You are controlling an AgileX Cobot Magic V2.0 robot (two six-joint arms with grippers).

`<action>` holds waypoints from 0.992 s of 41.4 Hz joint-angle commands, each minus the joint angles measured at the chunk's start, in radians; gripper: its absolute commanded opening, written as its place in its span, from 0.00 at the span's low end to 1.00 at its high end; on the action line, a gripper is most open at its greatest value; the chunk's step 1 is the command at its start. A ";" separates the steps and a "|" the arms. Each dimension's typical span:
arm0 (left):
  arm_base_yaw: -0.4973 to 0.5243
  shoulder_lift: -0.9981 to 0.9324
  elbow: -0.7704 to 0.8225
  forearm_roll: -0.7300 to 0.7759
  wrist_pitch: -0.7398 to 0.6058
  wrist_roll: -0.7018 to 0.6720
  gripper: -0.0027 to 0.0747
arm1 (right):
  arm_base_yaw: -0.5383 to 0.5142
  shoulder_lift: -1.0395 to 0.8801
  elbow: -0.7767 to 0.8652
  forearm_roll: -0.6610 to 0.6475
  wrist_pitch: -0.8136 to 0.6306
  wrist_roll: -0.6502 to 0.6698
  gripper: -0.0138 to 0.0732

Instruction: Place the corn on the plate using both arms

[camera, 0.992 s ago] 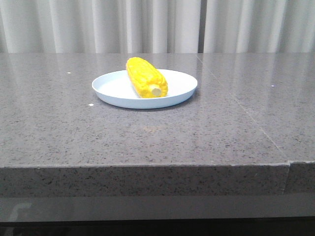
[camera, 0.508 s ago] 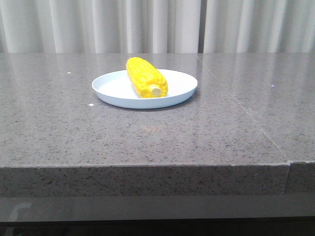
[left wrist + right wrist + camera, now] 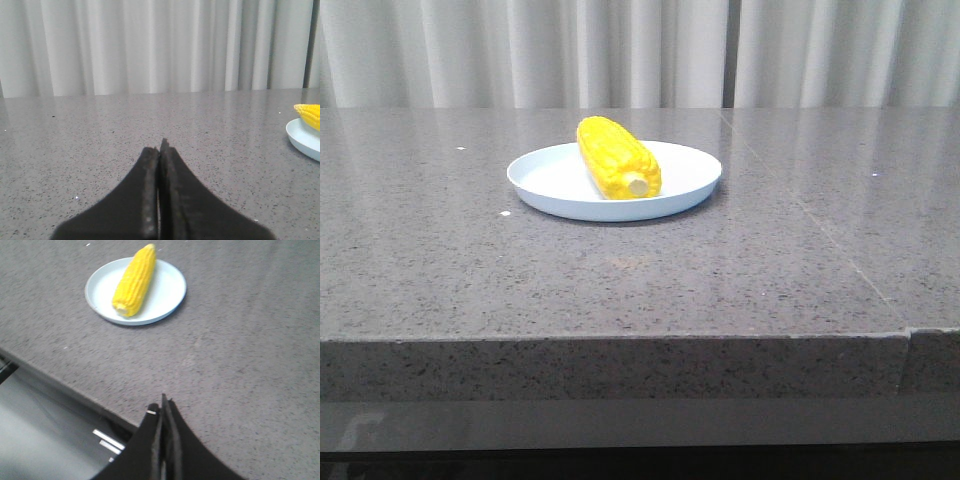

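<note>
Nothing on the table has moved since a second ago. The left gripper (image 3: 159,150) and right gripper (image 3: 163,407) are pressed together, empty, well apart from the corn (image 3: 617,158) lying on the plate (image 3: 550,180) on the table (image 3: 620,280).

Table (image 3: 620,290) polished speckled stone; plate (image 3: 555,185) smooth, glossy; curtain (image 3: 520,50) cloth.

The left gripper (image 3: 159,150) is sitting well above the speckled grey desk (image 3: 100,140) with its two black fingers (image 3: 147,190) pressed together, nothing between them. Off at the edge of the shot, a slice of the pale plate (image 3: 302,142) is peeking in with the yellow corn (image 3: 310,114) lying on it. Pale curtains (image 3: 150,45) are hanging behind.
</note>
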 commanded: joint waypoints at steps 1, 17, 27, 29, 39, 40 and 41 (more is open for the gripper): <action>0.001 -0.019 0.005 -0.002 -0.076 -0.010 0.01 | -0.074 -0.085 0.088 -0.021 -0.207 -0.008 0.08; 0.001 -0.019 0.005 -0.002 -0.076 -0.010 0.01 | -0.351 -0.441 0.608 0.000 -0.742 -0.007 0.08; 0.001 -0.019 0.005 -0.002 -0.076 -0.010 0.01 | -0.416 -0.473 0.732 0.012 -0.887 -0.006 0.08; 0.001 -0.019 0.005 -0.002 -0.076 -0.010 0.01 | -0.420 -0.473 0.749 0.018 -0.907 -0.006 0.08; 0.001 -0.019 0.005 -0.002 -0.076 -0.010 0.01 | -0.421 -0.473 0.792 0.019 -0.955 -0.006 0.08; 0.001 -0.019 0.005 -0.002 -0.076 -0.010 0.01 | -0.421 -0.473 0.792 0.019 -0.955 -0.006 0.08; 0.001 -0.019 0.005 -0.002 -0.076 -0.010 0.01 | -0.421 -0.473 0.792 0.019 -0.955 -0.006 0.08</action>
